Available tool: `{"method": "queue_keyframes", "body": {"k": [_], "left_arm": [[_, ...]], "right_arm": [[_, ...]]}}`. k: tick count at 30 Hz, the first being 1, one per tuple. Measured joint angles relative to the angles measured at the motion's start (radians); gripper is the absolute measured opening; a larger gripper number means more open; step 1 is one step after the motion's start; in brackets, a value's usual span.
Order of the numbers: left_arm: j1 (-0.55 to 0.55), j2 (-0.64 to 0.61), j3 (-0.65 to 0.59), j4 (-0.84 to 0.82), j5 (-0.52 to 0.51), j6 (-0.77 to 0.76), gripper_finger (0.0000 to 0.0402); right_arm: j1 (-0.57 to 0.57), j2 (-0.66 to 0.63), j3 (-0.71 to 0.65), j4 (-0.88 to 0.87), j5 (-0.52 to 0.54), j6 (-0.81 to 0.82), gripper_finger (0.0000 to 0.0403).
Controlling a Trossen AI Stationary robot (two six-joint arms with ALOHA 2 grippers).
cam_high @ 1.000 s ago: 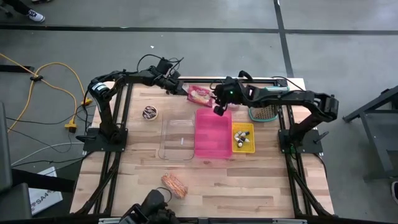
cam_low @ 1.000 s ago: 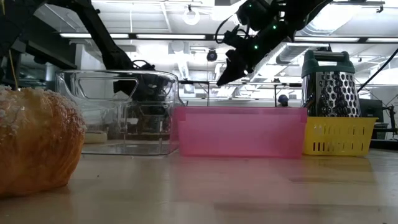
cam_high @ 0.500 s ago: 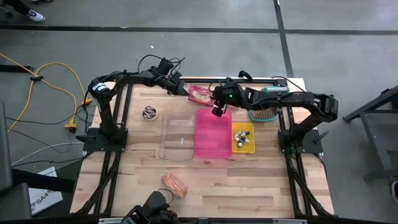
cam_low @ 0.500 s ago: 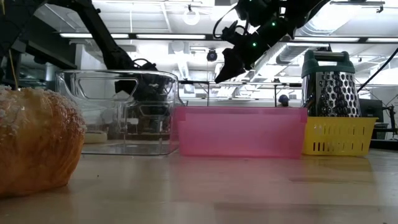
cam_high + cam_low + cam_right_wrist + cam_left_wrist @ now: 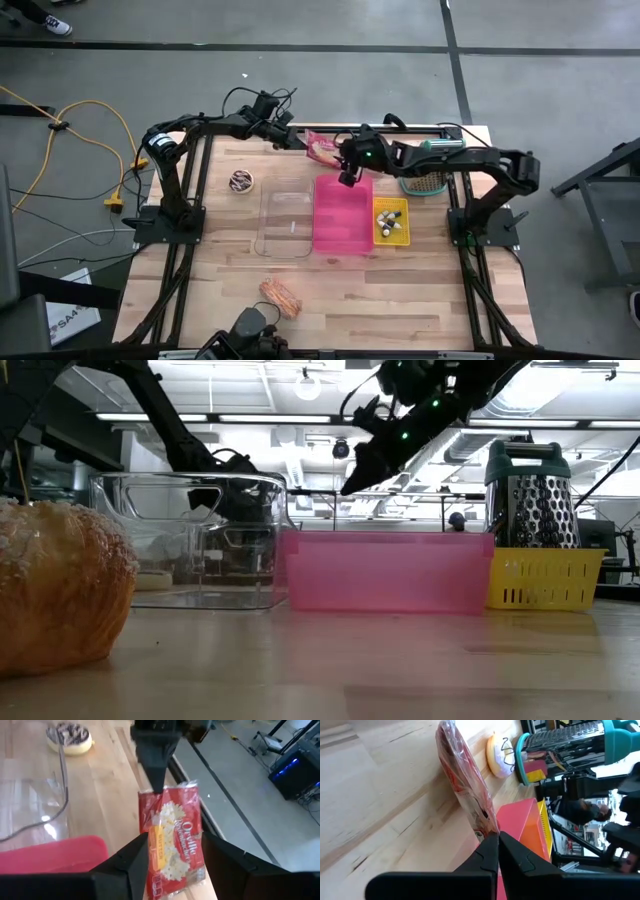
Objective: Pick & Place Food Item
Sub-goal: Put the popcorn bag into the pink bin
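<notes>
A red popcorn bag (image 5: 174, 832) hangs at the table's far side, just beyond the pink bin (image 5: 340, 215). My left gripper (image 5: 497, 842) is shut on it, coming from the left. My right gripper (image 5: 175, 862) is open over the bin's far end. Its fingers stand on either side of the bag's lower end, and I cannot tell whether they touch it. In the high view the bag (image 5: 322, 148) lies between my left gripper (image 5: 297, 143) and my right gripper (image 5: 348, 176). My left gripper pinches the bag's edge (image 5: 487, 827) between its two fingertips, at one end of the bag. In the right wrist view its fingers come slanting down onto the bag's upper edge (image 5: 156, 795), and the bag hangs tilted below them. Whether the far end rests on the table cannot be told.
A clear container (image 5: 285, 222) stands left of the pink bin and a yellow basket (image 5: 391, 220) right of it, with a teal grater basket (image 5: 425, 182) behind. A chocolate-topped donut (image 5: 241, 180) sits at the far left and a pastry (image 5: 280, 296) near the front edge.
</notes>
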Motion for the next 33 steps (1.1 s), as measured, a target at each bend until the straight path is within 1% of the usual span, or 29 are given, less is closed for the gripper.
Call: {"method": "queue_keyframes", "body": {"k": [5,8,11,23,26,27,31,33], "left_arm": [[0.0,0.0,0.0,0.0,0.0,0.0,0.0001],[-0.002,0.0,0.0,0.004,0.0,-0.003,0.0001],[-0.002,0.0,0.0,0.023,0.001,-0.012,0.0001],[-0.006,0.0,0.0,0.036,-0.001,-0.018,0.0001],[-0.008,0.0,0.0,0.036,-0.001,-0.018,0.0001],[-0.008,0.0,0.0,0.036,-0.001,-0.019,0.0001],[-0.008,0.0,0.0,0.036,-0.001,-0.018,0.0001],[-0.008,0.0,0.0,0.036,-0.002,-0.019,0.0001]], "right_arm": [[-0.002,0.085,0.0,0.075,0.011,-0.031,0.0166],[0.001,0.126,0.0,0.126,0.056,-0.052,0.0166],[0.0,0.141,0.0,0.129,0.086,-0.055,0.017],[0.0,0.146,0.0,0.137,0.084,-0.048,0.0178],[0.003,0.146,0.024,0.108,0.096,-0.021,0.0178],[0.009,0.146,0.039,0.088,0.113,-0.02,0.0178],[0.05,0.146,0.096,0.027,0.235,-0.057,0.0178],[0.071,0.146,0.124,0.008,0.252,-0.07,0.0178]]}}
